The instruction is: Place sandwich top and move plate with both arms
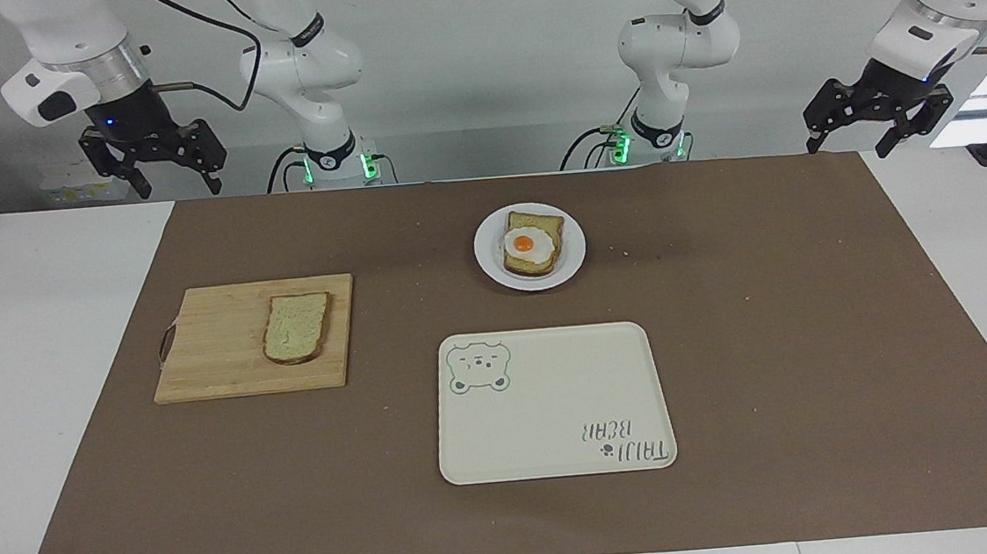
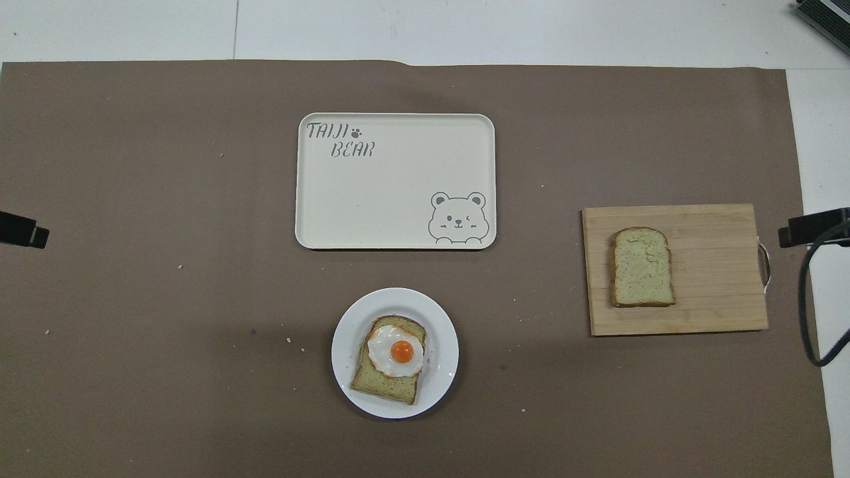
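Observation:
The sandwich top (image 1: 296, 328) is a plain pale slice with a dark crust. It lies flat on a wooden cutting board (image 1: 217, 351) toward the right arm's end of the table, and also shows in the overhead view (image 2: 641, 267). The small white plate (image 1: 574, 257) sits mid-table near the robots and holds a toast slice with a fried egg (image 1: 531, 243). My right gripper (image 1: 157, 173) hangs open and empty, high over the middle of the mat's right edge. My left gripper (image 1: 851, 141) hangs open and empty, high over the middle of the mat's left edge.
A cream rectangular tray (image 1: 556, 395) with a bear drawing lies farther from the robots than the plate. A brown mat (image 1: 773, 361) covers most of the white table. Crumbs dot the mat. A black cable (image 2: 807, 312) hangs beside the board.

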`<state>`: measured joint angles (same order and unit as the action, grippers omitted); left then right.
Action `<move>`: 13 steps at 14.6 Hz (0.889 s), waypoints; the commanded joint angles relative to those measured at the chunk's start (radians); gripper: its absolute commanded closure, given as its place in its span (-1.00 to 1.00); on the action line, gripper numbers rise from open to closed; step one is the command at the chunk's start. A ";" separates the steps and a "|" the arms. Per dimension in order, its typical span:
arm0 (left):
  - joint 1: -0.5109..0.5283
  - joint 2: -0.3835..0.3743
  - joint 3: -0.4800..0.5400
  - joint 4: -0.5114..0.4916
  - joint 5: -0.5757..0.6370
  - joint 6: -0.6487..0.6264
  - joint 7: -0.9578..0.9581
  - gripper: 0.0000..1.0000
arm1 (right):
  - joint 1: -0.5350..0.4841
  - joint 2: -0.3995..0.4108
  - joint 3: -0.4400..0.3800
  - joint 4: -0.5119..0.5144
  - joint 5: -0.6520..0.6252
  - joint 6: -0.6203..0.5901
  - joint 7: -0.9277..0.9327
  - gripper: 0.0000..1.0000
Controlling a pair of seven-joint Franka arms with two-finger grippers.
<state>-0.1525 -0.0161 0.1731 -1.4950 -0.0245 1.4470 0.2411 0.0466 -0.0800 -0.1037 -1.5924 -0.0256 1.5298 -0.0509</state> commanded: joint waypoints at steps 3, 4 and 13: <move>-0.010 -0.025 0.005 -0.025 0.009 0.004 -0.011 -1.00 | -0.002 -0.024 0.002 -0.047 0.010 0.036 -0.020 -1.00; -0.010 -0.025 0.005 -0.024 0.009 0.004 -0.006 -1.00 | -0.005 -0.024 0.002 -0.060 0.010 0.068 -0.020 -1.00; -0.002 -0.025 0.005 -0.024 0.009 -0.002 -0.009 -1.00 | -0.022 0.104 0.002 -0.262 0.058 0.375 -0.020 -1.00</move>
<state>-0.1518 -0.0175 0.1764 -1.4951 -0.0245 1.4470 0.2409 0.0448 -0.0295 -0.1045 -1.8287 -0.0013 1.8450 -0.0509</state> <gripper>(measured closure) 0.000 0.000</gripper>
